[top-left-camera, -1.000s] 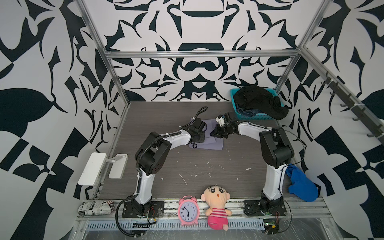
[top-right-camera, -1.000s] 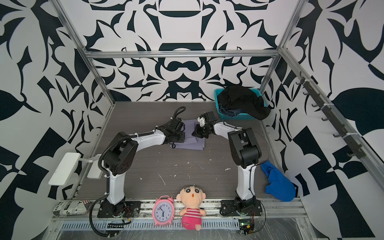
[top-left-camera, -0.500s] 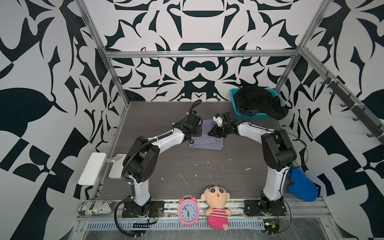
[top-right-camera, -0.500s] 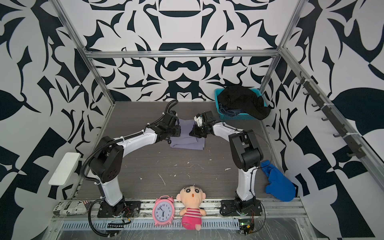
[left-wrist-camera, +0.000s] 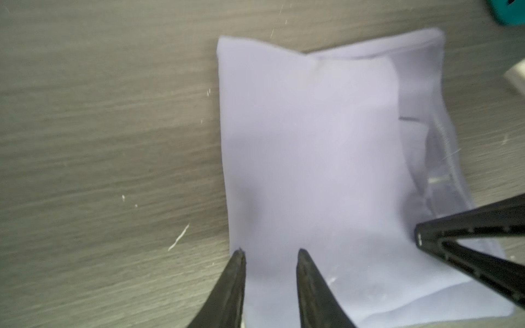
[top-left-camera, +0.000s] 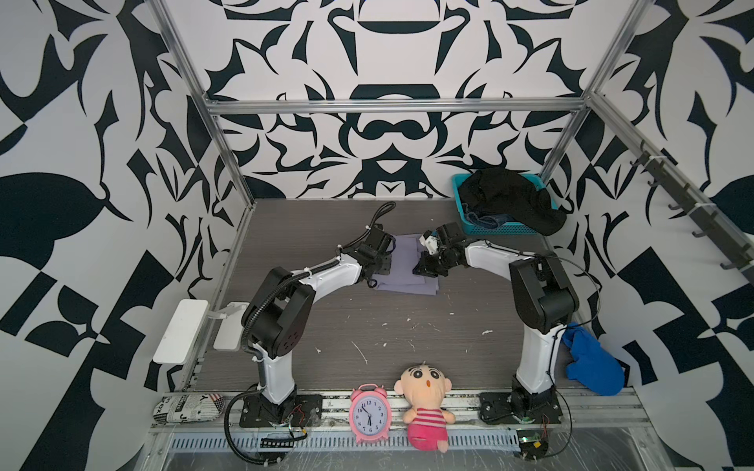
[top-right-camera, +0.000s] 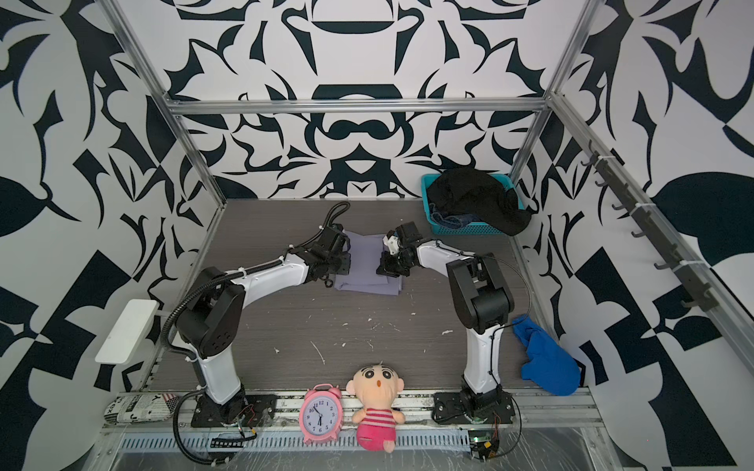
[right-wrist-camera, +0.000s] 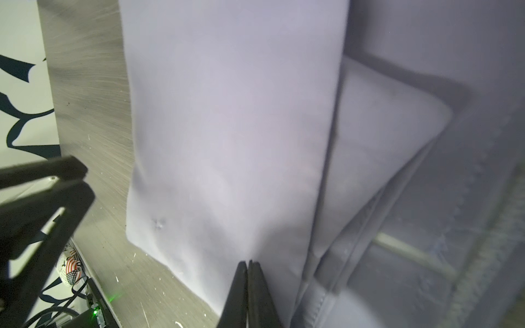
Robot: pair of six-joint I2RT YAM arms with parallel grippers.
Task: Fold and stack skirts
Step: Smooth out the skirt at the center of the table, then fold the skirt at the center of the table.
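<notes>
Watching the folded lavender-purple cloth skirt [top-left-camera: 402, 267] mid-worktop: my right pincer [right-wrist-camera: 248, 262] is clamped on its 3 o'clock edge, and my left pincer [left-wrist-camera: 270, 253] hovers narrowly parted over the 9 o'clock edge, equally near.

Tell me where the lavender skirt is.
In both top views the lavender skirt lies folded on the table toward the back, between the left gripper and the right gripper, just front-left of the basket.
</notes>
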